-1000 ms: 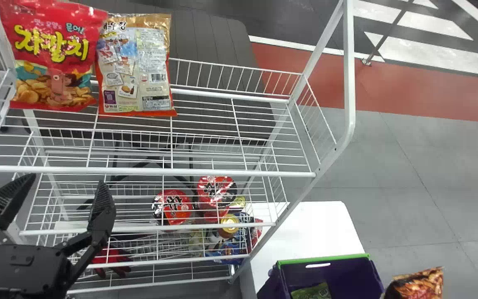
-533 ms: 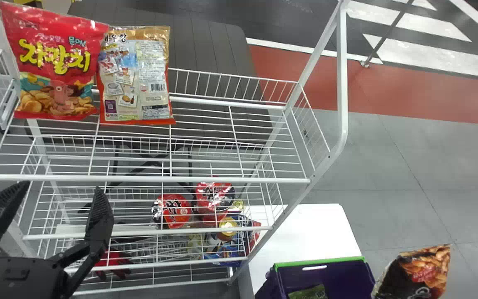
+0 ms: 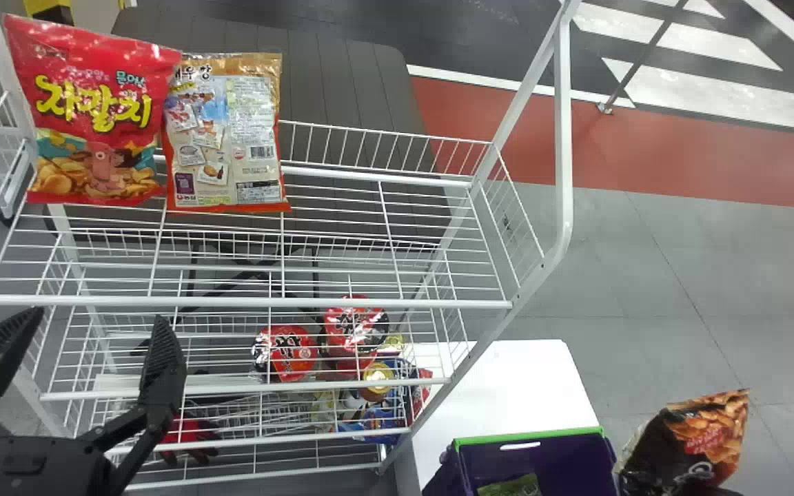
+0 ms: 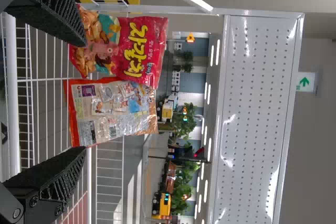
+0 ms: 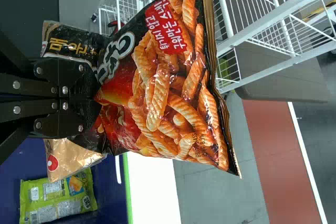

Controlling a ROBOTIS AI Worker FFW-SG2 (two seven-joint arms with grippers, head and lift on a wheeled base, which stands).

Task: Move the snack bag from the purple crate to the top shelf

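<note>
Snack bag (image 3: pixel 695 441) risen, right wrist view — fingers (image 5: pixel 86 85) clamping

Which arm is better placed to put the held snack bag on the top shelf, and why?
Probably the right: the right gripper is closed on the snack bag, right of the top shelf. The left gripper, open and holding nothing, looks nearer but would need a handover.

Top shelf (image 3: pixel 342 302) left; crate (image 3: pixel 576 457) right

The top shelf (image 3: pixel 369 303) bears two snack bags (image 3: pixel 87 131) — the white table (image 3: pixel 500 386), a purple crate (image 3: pixel 579 458).
</note>
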